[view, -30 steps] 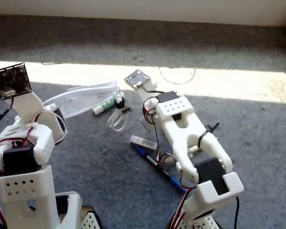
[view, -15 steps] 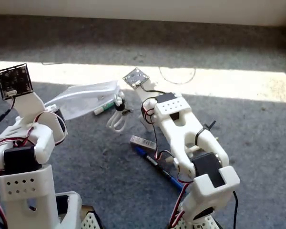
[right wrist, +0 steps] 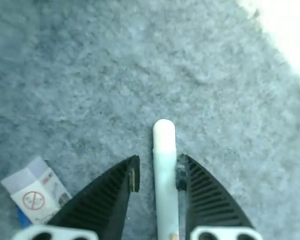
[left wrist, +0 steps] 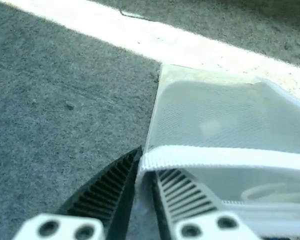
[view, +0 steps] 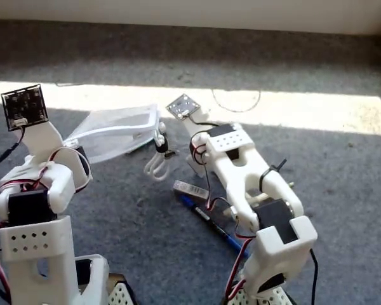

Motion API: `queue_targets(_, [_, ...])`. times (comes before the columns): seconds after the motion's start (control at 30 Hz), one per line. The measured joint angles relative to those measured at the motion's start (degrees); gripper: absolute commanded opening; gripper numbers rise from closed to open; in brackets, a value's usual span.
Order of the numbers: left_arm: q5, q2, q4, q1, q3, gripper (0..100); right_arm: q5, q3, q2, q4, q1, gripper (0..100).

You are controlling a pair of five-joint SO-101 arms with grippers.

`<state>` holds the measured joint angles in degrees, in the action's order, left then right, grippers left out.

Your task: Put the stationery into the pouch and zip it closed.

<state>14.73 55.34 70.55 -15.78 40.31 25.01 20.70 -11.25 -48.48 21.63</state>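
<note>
- While the high view gives the mesh pouch (view: 117,127) as a tilted pale sheet beside the left arm, the left wrist view tells how it is held: the left claw (left wrist: 148,164) is clenched on the white band at the pouch's corner.
- The right wrist view has the right claw (right wrist: 157,162) open around a round-tipped white stick (right wrist: 164,145), jaws close on either side, with carpet beyond the tip.
- That same view catches an eraser (right wrist: 35,192) off to one side. From above, the eraser lies just beside a blue pen (view: 206,216), both close against the right arm and apart from the pouch.
- Through the pouch's mesh a pale shape shows faintly, too vague to name.
- Everything rests on grey carpet (view: 114,216). A band of sunlight (view: 317,111) crosses it behind the arms, a thin wire (view: 236,101) loops there, and a pale wall (view: 178,9) runs along the far edge.
</note>
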Motion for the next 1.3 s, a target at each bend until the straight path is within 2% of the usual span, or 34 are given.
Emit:
queue_targets(0.2, [0.00, 0.00, 0.00, 0.00, 0.00, 1, 0.00, -0.26, -2.90, 0.26, -0.26, 10.8])
queue_targets(0.4, [0.00, 0.00, 0.00, 0.00, 0.00, 1, 0.00, -1.32, -3.52, 0.62, -1.23, 0.5])
queue_targets(0.83, [0.00, 0.00, 0.00, 0.00, 0.00, 1, 0.00, -0.97, 2.99, -0.53, -1.23, 0.5])
queue_targets(0.97, [0.00, 0.00, 0.00, 0.00, 0.00, 1, -3.08, -0.97, 5.71, -0.97, -1.32, 0.5])
queue_targets(1.2, [0.00, 0.00, 0.00, 0.00, 0.09, 1, -4.31, -0.79, 12.92, -3.34, -3.78, 0.5])
queue_targets(1.3, [0.00, 0.00, 0.00, 0.00, 0.09, 1, -7.74, -0.79, 17.23, -4.13, -3.96, 0.5])
